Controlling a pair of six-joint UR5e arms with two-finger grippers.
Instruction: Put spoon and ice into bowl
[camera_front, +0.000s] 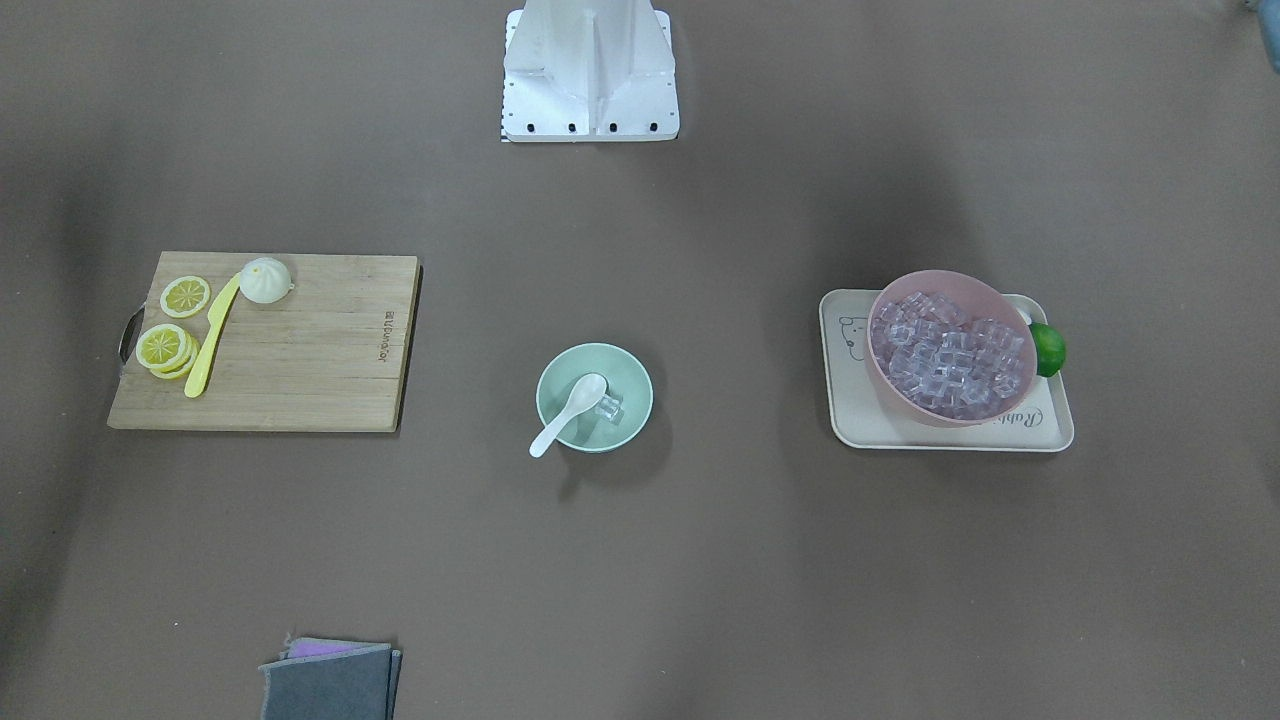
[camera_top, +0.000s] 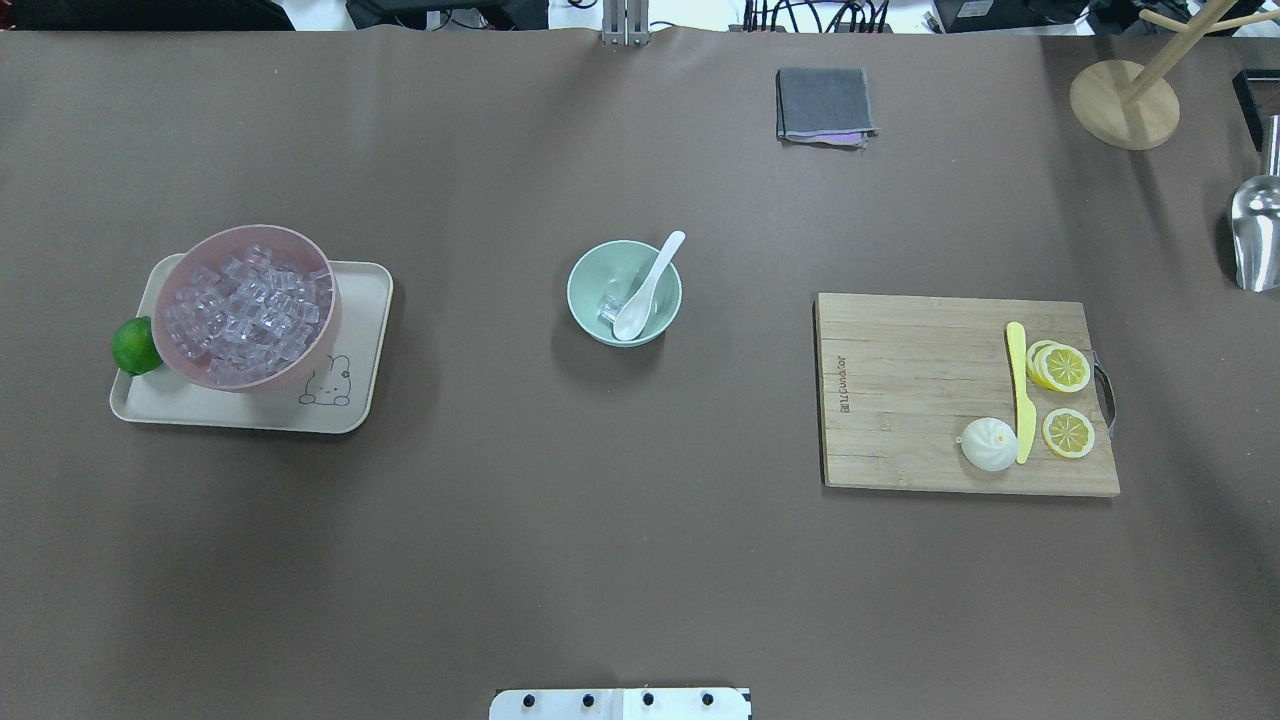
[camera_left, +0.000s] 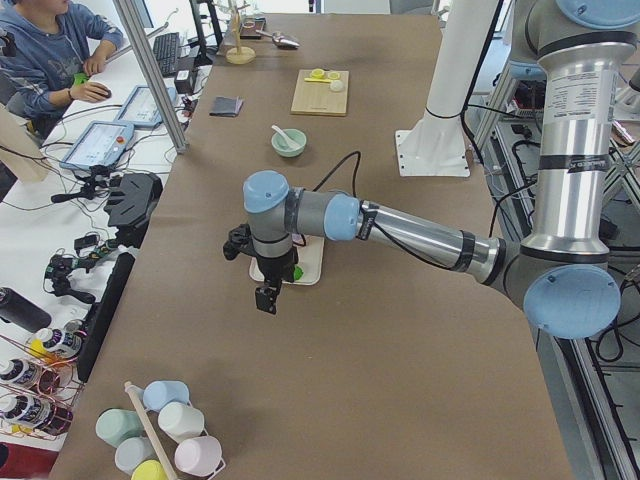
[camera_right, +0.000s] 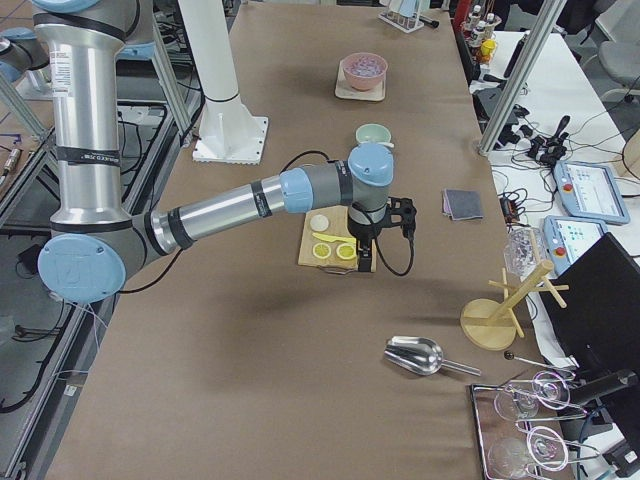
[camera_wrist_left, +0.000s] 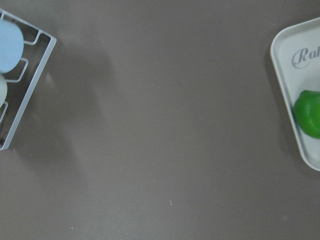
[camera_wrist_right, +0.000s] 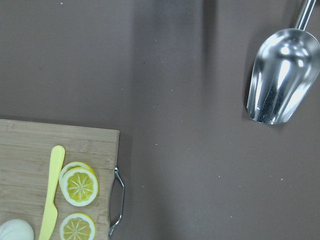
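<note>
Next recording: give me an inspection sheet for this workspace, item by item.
Surface: brown table, flat.
Job's things: spoon lies in the mint bowl, handle over the rim; ice inside by its scoop.
Clutter: pink bowl of cubes and lime on tray; cutting board with lemon slices, yellow knife; grey cloth; metal scoop.
Claws: left claw hangs near the tray, right claw by the cutting board; open or shut, cannot tell.
Cables: black cable loops at the left wrist.
Surroundings: operator seated at side desk.
</note>
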